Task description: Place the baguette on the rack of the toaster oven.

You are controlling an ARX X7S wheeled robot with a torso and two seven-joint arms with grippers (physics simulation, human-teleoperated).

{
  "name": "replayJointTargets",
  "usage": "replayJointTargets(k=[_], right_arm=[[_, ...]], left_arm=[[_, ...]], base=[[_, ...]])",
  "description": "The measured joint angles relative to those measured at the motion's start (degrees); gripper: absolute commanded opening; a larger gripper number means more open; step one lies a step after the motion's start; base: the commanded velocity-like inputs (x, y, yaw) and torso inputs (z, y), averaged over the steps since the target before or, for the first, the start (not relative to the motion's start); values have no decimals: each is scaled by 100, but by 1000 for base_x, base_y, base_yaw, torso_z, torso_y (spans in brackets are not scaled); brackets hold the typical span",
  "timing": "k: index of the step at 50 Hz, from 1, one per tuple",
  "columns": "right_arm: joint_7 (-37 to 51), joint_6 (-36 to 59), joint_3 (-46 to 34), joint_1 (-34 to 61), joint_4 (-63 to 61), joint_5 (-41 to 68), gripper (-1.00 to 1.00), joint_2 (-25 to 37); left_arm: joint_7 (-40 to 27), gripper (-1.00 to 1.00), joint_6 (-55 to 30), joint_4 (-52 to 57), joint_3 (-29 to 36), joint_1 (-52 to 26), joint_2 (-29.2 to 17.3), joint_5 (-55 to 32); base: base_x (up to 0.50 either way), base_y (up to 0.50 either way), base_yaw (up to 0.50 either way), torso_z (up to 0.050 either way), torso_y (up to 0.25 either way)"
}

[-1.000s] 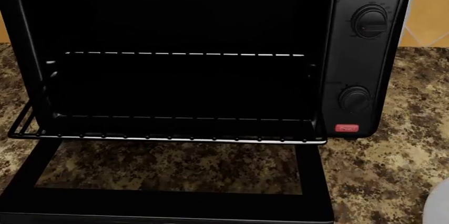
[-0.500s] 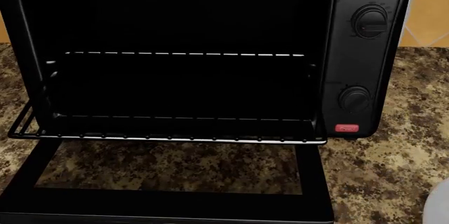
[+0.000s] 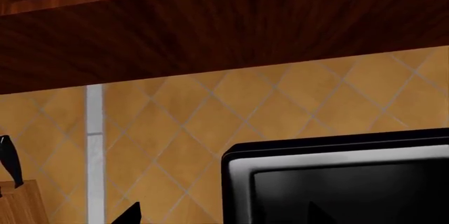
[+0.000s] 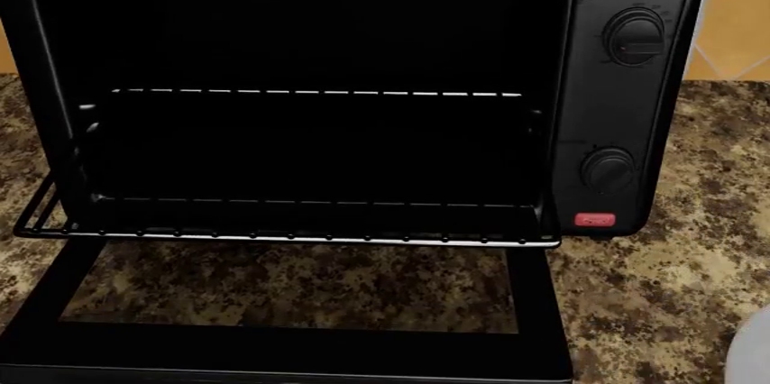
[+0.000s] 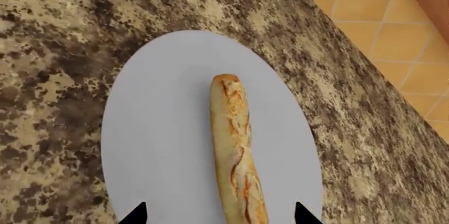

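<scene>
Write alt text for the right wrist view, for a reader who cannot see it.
A golden-brown baguette lies lengthwise on a pale oval plate, between the two dark fingertips of the right end effector, which is open and not touching it. The plate sits on a speckled brown granite counter, with orange tiles beyond its edge.

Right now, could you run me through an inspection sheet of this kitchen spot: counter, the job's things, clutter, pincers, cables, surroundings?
Surface: speckled granite counter, bare around the oven.
Job's things: toaster oven with its door dropped open; rack pulled forward, nothing on it; baguette lying on a pale plate.
Clutter: knife block with a black handle, near the oven.
Pincers: right pincer open, tips either side of the baguette, not touching; left pincer barely in view, state unclear.
Cables: nothing seen.
Surroundings: orange tiled wall, wooden cabinet overhead.
</scene>
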Motion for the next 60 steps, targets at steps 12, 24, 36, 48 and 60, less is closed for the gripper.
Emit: replayJointTargets(k=[12, 24, 36, 48, 60], right_arm=[[-621, 322, 380, 211, 127, 9, 100, 351], [-1117, 225, 415, 341, 398, 142, 100, 514], [-1469, -140, 459, 352, 574, 77, 100, 435], [-1608, -323, 443, 387, 621, -31, 100, 378], [-1821, -559, 446, 379, 763, -164, 100, 411]], left_arm=[[-6, 100, -7, -4, 49, -17, -8, 23], [-22, 100, -20, -4, 87, -31, -27, 34], [-39, 100, -47, -10, 130, -61, -41, 33], [-55, 100, -51, -14, 157, -79, -54, 27], [-81, 100, -53, -3, 168, -98, -72, 4]], base=[[0, 0, 0, 0, 0], [0, 0, 0, 0, 0], [0, 0, 0, 0, 0], [0, 0, 0, 0, 0], [0, 0, 0, 0, 0]])
